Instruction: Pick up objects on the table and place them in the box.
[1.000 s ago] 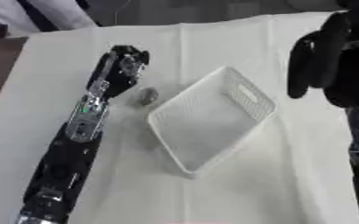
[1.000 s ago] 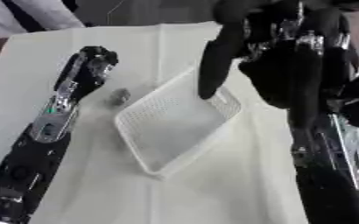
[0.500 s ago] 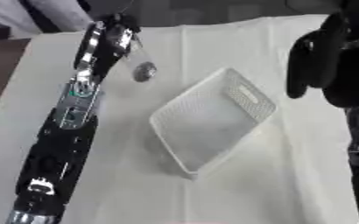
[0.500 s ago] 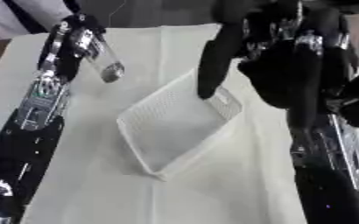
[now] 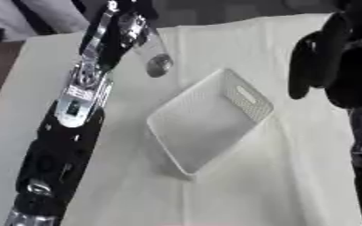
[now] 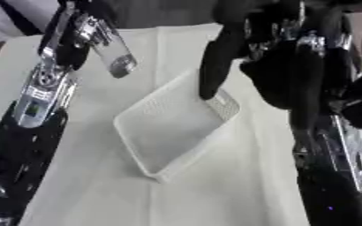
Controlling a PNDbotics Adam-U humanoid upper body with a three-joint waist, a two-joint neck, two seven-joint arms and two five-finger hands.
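My left hand [image 5: 124, 27] is raised at the upper left, its fingers curled round a clear tube-like object [image 5: 155, 58] with a round grey end that points down. The object hangs in the air above the white cloth, just left of the white mesh box [image 5: 207, 119]. The box lies askew in the middle of the table, a handle slot in its far wall, and nothing shows inside it. My right hand [image 6: 273, 62] hovers close to the camera at the upper right, fingers hanging straight and holding nothing. It hides part of the box's far corner in the right eye view.
A white cloth [image 5: 292, 176] covers the table. Its left edge [image 5: 14, 75] meets a brown surface. My left forearm [image 5: 64, 132] stretches along the left side, my right forearm [image 6: 331, 176] down the right. Someone's clothing shows at the far left corner.
My left hand has lifted the clear object off the cloth and carried it up, beside the box's far left side. The right hand has stayed in place.
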